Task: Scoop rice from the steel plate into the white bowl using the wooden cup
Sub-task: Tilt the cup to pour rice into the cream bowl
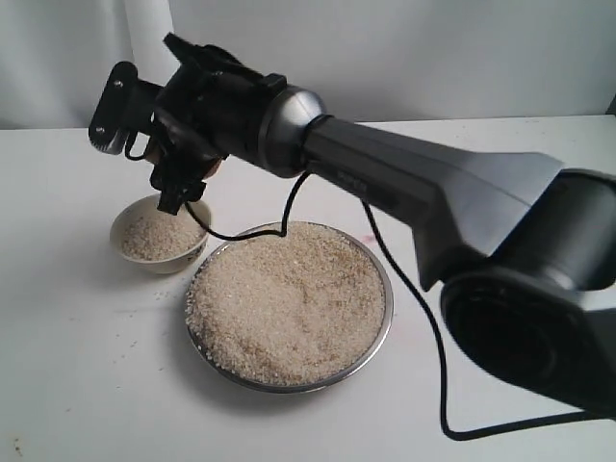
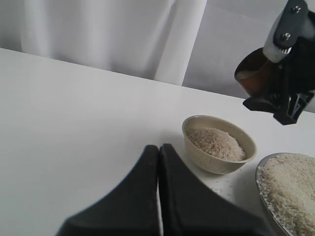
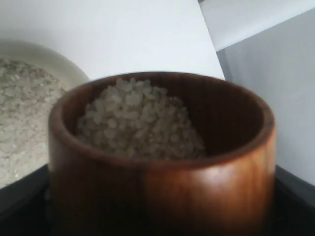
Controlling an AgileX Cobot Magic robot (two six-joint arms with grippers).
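the right tool [image 1: 188,173] stands spread wide around a small reddish-brown wooden cup [image 3: 162,182], gripping it by its sides. the cup holds a heap of pale beige rice [image 3: 142,123] and hangs in the air above a small cream-white ceramic bowl [image 1: 159,265], clear of its rim. the bowl is part-filled with grains and sits just beside a wide shiny steel plate [image 1: 298,387] piled with rice, both on the white worktop [image 1: 77,366]. the left tool [image 2: 158,147] is closed, fingers pressed together, holding nothing, well away from the bowl.
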